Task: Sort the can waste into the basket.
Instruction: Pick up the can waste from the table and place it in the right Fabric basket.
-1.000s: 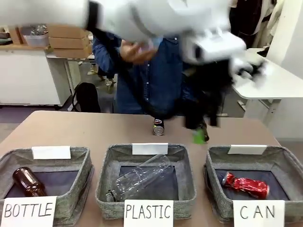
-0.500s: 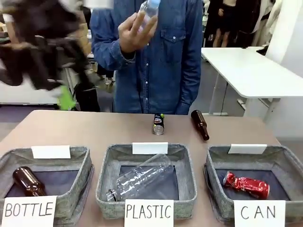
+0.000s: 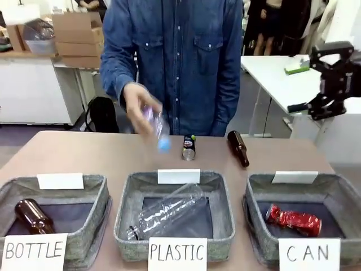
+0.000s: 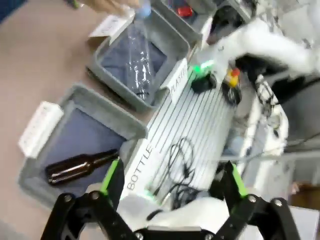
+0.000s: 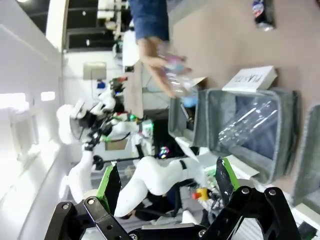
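A black can with a silver end lies on its side at the far middle of the table, also seen from the right wrist. A crushed red can lies in the grey basket signed "CAN", the rightmost of three; the left wrist view catches it as a red speck. My right gripper hangs high at the right edge, well above the table. Its fingers are spread with nothing between them. My left gripper is open too, high above the BOTTLE basket.
A person's hand holds a clear blue-capped bottle over the far table, left of the black can. A brown bottle lies to the can's right. The PLASTIC basket holds a clear bottle, and the BOTTLE basket holds a brown one.
The arm that crossed the front view swung off to the left and out of it. My right gripper now shows at the right edge. The person lowered the clear bottle from chest height towards the table.
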Controlling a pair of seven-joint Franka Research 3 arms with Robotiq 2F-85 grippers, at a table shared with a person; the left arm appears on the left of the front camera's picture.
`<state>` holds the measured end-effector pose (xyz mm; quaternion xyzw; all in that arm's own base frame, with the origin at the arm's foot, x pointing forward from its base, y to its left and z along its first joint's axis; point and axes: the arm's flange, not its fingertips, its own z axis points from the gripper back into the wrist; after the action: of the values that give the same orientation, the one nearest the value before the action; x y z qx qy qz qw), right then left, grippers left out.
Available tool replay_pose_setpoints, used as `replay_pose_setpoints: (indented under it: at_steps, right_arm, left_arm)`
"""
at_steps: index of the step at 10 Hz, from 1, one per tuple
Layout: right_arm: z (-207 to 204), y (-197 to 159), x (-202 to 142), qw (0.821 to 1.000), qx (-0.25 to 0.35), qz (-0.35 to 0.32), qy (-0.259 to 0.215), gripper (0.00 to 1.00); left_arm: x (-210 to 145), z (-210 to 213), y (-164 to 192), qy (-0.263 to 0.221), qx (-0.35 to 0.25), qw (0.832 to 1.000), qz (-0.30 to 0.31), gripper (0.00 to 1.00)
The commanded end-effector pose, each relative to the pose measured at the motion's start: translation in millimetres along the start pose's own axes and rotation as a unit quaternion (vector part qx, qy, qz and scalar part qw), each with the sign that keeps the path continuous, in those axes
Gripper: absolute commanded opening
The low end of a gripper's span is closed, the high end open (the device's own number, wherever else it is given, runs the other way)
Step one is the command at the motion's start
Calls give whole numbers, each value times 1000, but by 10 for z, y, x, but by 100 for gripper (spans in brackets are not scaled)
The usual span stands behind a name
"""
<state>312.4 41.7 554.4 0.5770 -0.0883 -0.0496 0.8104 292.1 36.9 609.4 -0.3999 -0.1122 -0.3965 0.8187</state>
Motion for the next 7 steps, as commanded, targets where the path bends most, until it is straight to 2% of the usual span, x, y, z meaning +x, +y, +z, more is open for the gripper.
replay_pose_setpoints:
  at_steps: [1, 2, 3, 4, 7]
  right_arm:
    - [9, -27, 128, 999, 26, -40, 11, 100]
    - [116, -52, 158, 998, 36, -48, -3, 100]
    - [296, -40, 199, 997, 52, -46, -35, 100]
    - [-47, -121, 99, 999, 17, -30, 11, 100]
    - [-47, -121, 99, 999, 17, -30, 11, 100]
  left_arm:
    - [-78, 7, 341, -204, -64, 964, 158, 100]
    - [-204, 18, 524, -225, -91, 954, 176, 100]
    - [-312, -3, 660, -235, -127, 950, 162, 100]
    - [-311, 147, 562, -106, -57, 986, 118, 100]
    - [-311, 147, 562, -106, -57, 986, 118, 100]
